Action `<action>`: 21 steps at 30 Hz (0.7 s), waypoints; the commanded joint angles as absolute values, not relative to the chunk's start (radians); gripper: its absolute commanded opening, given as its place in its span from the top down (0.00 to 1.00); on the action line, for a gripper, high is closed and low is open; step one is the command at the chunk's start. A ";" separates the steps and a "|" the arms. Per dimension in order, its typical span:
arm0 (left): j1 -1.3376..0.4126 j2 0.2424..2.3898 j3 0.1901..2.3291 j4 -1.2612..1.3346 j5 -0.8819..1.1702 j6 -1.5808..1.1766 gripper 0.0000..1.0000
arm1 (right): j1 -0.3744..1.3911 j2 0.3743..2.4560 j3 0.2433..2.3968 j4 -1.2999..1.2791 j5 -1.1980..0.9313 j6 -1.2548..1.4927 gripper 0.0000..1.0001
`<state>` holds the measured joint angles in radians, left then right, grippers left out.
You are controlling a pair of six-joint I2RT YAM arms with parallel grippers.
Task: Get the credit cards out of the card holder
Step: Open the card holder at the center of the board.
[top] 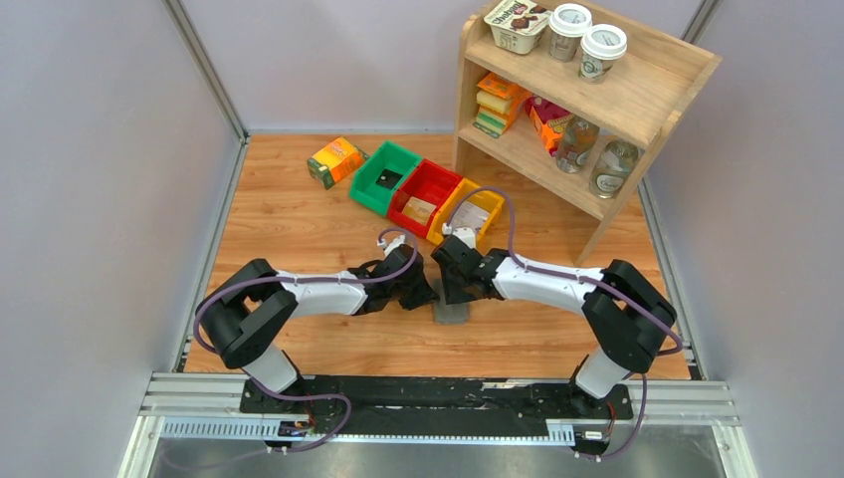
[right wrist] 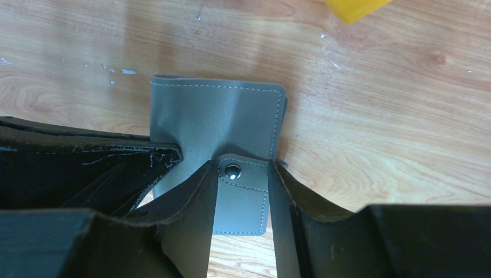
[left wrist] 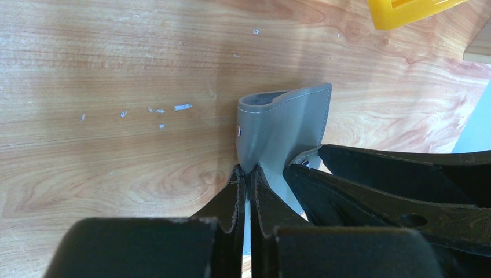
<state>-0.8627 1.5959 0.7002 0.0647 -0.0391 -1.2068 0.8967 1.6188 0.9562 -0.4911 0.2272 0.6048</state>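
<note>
Left hand [left wrist: 246,175] and right hand [right wrist: 242,169] on card holder [right wrist: 220,116]

You're looking at a small grey leather-look bifold card holder [top: 453,312] lying on the wooden tabletop [top: 299,219], near its middle. Its grey outer face is up, and pale stitching runs round the edges. Its snap tab [right wrist: 243,200], with a round metal stud, sticks out from one edge and sits between the spread fingers of the right gripper [right wrist: 243,165]. The left gripper [left wrist: 248,174] pinches another edge, where the panel bows upward in a soft curve instead of lying flat.
</note>
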 commanded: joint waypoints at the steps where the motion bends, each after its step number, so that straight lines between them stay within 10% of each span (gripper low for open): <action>1: -0.857 1.578 0.678 0.020 -0.101 -1.193 1.00 | 0.908 1.657 0.991 -0.515 0.236 0.598 0.59; 21: -0.856 1.489 0.634 -0.051 -0.199 -1.209 1.00 | 0.873 1.617 0.968 -0.617 0.391 0.640 0.82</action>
